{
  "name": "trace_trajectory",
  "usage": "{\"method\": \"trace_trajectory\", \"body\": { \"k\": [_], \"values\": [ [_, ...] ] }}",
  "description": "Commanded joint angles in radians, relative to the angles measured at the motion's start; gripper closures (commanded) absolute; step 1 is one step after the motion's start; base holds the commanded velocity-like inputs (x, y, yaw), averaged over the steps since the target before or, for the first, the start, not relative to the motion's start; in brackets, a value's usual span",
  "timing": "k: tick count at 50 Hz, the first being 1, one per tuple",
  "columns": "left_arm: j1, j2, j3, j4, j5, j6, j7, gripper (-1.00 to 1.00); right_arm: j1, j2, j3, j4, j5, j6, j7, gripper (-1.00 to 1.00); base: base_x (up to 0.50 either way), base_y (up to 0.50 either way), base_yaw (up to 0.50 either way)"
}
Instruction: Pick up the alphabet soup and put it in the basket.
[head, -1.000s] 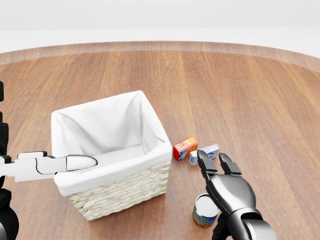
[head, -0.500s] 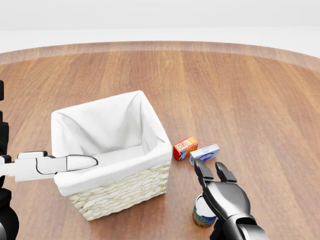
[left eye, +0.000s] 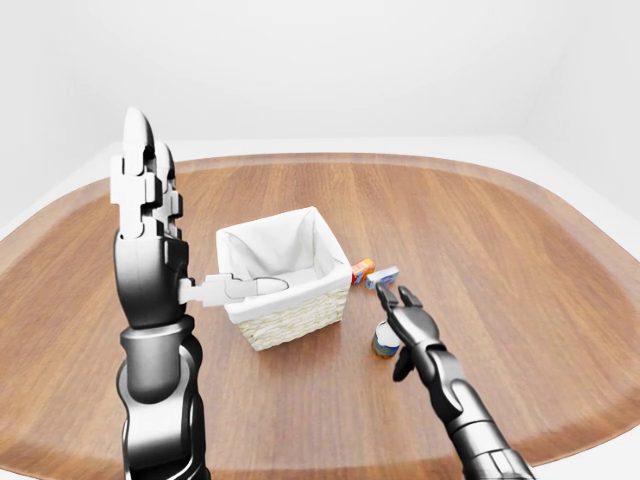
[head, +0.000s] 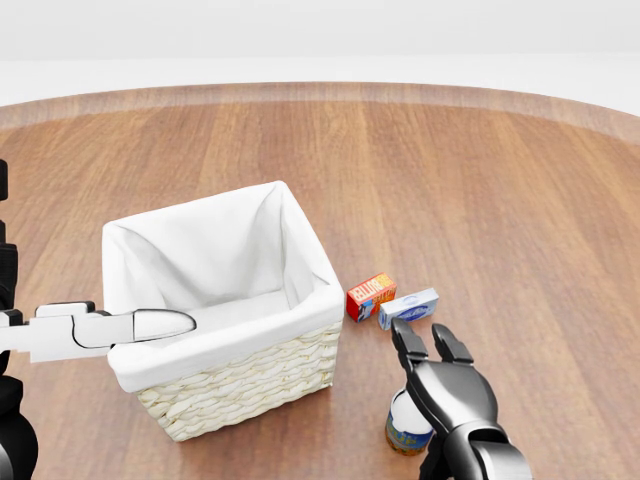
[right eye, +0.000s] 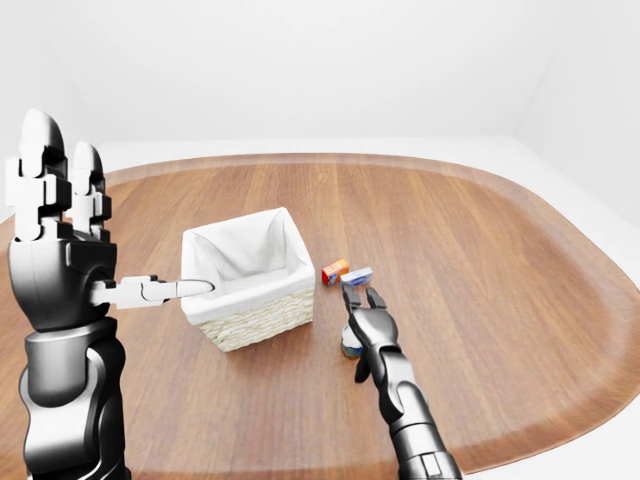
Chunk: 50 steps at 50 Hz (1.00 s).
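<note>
1. Alphabet soup can: a short cylinder standing upright, long axis vertical, pale flat lid facing up. Its printed label shows blue and orange bands. It stands on the table near the bottom edge of the head view, right of the basket and apart from it.
2. Right hand: dark glossy metal, fingers spread and pointing toward the top of the head view. It overlaps the can's right side and top; the fingers are not closed round the can, and actual contact cannot be confirmed.
3. Basket: square, pale woven wicker walls, white cloth liner folded over the rim. It sits left of the can.
4. Left hand: raised upright in the left-eye view, fingers extended and held together, thumb extended sideways across the basket's lower left rim. It grips nothing.
5. Red-orange carton: small rectangular box lying flat just beside the basket's right corner.
6. Blue-white box: small rectangular box lying flat, touching or almost touching the carton, just above the right hand's fingertips.
7. Table: rounded, smooth wood-grain planks.
</note>
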Motion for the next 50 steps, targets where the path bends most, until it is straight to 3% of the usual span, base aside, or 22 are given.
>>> {"method": "trace_trajectory", "body": {
  "k": [1,8,20,50],
  "values": [
    [0.0,0.0,0.0,0.003,0.0,0.0,0.001,-1.0,-0.066,-0.009,-0.001,0.111,0.007,-0.011,-0.043,-1.0,0.0,0.0,0.0],
    [0.001,0.0,0.0,-0.005,0.001,0.0,0.0,-1.0,-0.078,-0.001,0.008,0.119,0.002,0.0,-0.039,-1.0,0.0,0.0,0.0],
    [0.0,0.0,-0.001,-0.004,0.001,0.0,0.0,-1.0,-0.127,-0.013,0.006,0.268,0.02,-0.043,-0.119,-1.0,0.0,0.0,0.0],
    [-0.001,0.0,0.0,0.002,0.0,0.0,-0.001,-1.0,-0.165,-0.025,0.022,0.422,0.031,-0.067,-0.2,-1.0,0.0,0.0,0.0]
  ]
}}
